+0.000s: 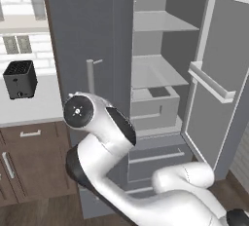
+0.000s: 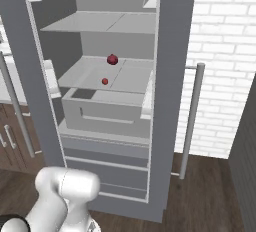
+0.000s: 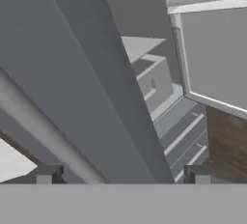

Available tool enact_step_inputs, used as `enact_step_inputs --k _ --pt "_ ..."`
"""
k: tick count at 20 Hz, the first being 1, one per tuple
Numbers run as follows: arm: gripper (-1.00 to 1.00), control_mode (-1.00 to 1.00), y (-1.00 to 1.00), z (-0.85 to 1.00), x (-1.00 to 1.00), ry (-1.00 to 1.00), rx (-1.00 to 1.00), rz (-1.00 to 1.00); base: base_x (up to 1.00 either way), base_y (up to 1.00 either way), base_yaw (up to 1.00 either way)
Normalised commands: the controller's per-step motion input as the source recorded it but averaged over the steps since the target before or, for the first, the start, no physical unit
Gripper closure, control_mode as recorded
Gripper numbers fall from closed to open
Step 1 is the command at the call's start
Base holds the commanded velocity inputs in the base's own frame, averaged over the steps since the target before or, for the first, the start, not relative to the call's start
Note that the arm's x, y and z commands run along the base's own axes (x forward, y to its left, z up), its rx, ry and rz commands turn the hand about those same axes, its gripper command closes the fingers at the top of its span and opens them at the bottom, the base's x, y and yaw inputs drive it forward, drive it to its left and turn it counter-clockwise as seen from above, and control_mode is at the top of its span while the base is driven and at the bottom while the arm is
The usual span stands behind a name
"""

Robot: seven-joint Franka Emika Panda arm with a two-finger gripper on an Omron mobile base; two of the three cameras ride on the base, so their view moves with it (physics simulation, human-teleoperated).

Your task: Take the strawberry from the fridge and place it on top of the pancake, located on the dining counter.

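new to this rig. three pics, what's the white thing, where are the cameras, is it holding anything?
The white thing is a robot arm on a base that drives, in a rendered kitchen. Two cameras ride on the base behind the arm, one to its left and one to its right. The third sits on the hand, looking past the gripper, whose two dark tips stand wide apart with nothing between them.

Ahead is a grey fridge with its door open. On a middle shelf lie a tiny red strawberry and, behind it, a larger dark maroon fruit. A black toaster sits on the counter.
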Motion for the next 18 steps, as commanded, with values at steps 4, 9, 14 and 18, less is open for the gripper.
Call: enact_step_inputs --k 4,9,14,18 --pt "-1.00 -1.00 -0.98 0.24 -0.39 0.00 0.62 0.02 0.00 0.00 0.00" --pt "-1.00 -1.00 -1.00 0.34 0.00 0.00 0.76 0.01 0.00 0.00 0.00" --pt "-1.00 -1.00 -1.00 0.21 0.03 0.01 0.84 0.11 0.00 0.00 0.00" --pt "-1.00 -1.00 -0.78 0.18 0.19 0.14 0.45 0.14 0.00 0.00 0.00"
